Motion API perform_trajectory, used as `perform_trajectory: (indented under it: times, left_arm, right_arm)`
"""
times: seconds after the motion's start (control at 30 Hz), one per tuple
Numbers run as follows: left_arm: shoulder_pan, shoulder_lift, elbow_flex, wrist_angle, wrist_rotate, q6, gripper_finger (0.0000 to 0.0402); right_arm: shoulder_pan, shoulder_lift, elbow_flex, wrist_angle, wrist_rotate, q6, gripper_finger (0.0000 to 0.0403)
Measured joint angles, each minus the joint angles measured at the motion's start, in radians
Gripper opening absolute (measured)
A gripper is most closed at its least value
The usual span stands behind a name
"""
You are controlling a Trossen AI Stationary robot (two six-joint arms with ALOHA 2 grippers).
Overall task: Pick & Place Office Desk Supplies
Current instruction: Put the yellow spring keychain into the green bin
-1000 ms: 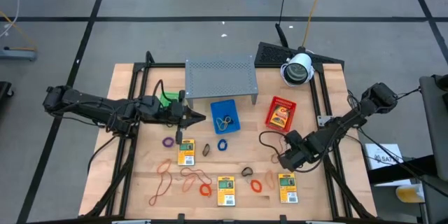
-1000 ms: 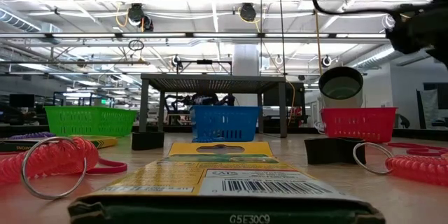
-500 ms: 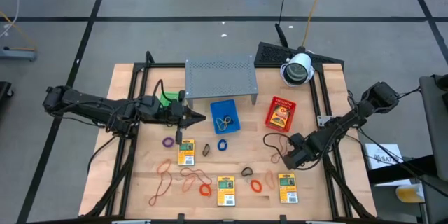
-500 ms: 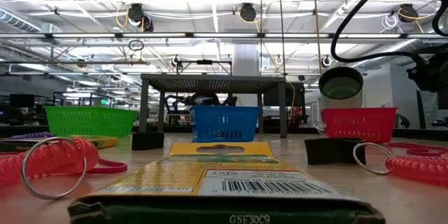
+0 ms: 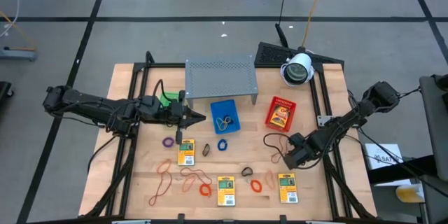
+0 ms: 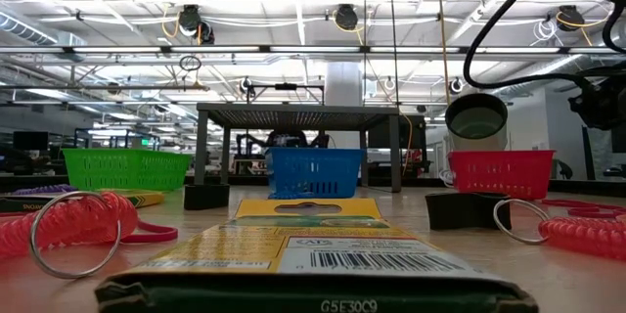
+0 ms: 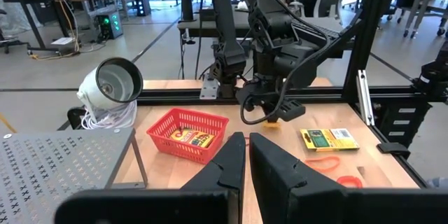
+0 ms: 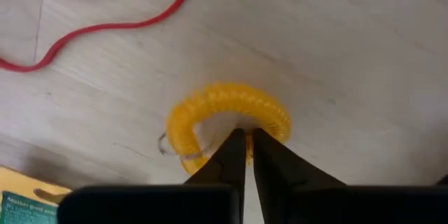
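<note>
Right gripper [image 8: 245, 143] clenched on a yellow coil ring [image 8: 227, 108]; packets [image 5: 225, 190], bands remain scattered toward six o'clock.

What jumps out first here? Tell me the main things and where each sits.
The right gripper is down on the table's right side, shut on a yellow coil ring, with a loose red rubber band lying beside it. In the table's back half stand the grey perforated shelf, a blue tray and a red tray, with yellow packets along the front edge. The left gripper hovers shut beside the blue tray.
</note>
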Motion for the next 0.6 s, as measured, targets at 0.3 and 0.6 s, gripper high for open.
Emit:
perform_trajectory:
  times: [0.3,0.6]
  left_arm:
    - [0.0,0.0,0.0,0.0,-0.004,0.003,0.0033]
    - [0.0,0.0,0.0,0.0,-0.005,0.0,0.0033]
  right_arm:
    - [0.001,-0.154,0.11,0.011,0.283,-0.196,0.0002]
    - [-0.056,-0.215,0.142,0.291,0.753,-0.699,0.0001]
